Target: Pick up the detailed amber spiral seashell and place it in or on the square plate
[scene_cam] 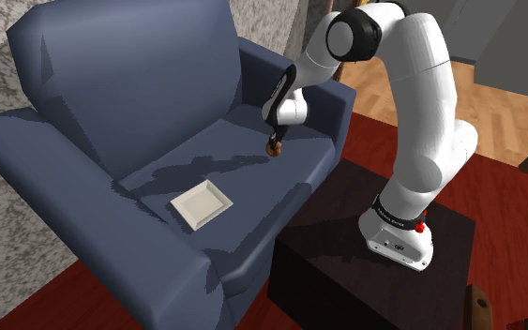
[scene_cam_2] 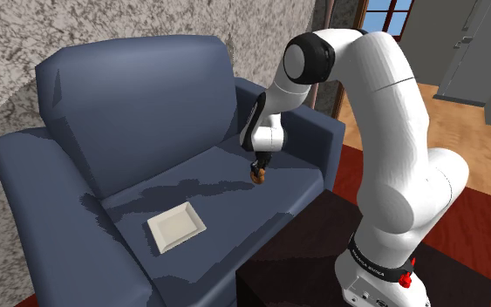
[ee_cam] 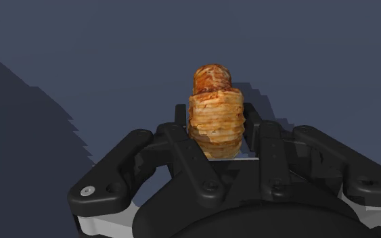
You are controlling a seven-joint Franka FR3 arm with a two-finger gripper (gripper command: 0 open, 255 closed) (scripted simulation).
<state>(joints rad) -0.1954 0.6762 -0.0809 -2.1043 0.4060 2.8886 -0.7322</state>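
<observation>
Fingers: my fingers (ee_cam: 185,145) are clenched on the seashell (ee_cam: 214,111), one on each flank. Its rounded brown tip juts out past them.
Seashell: amber and ribbed, near the centre of the shoulder view, low over the right part of the armchair (scene_cam: 158,112) seat.
Square plate: the white square plate (scene_cam: 201,203) lies flat on the seat cushion (scene_cam: 243,173). It is down and to the left of the seashell in the frame, well apart from it.
Step in hand: I judge this to be the carry toward the square plate.
Doing it well: get clear height over the seat cushion first, then travel down-left in the frame. Hold the clamp steady, because a ribbed, rounded shell may pivot. Centre over the square plate, lower until the shell rests, and only then let go.
Hard to make out: I cannot tell whether the seashell is clear of the seat cushion or touching it. Its lower end is buried between my fingers. The depth of the plate's rim is unclear.
</observation>
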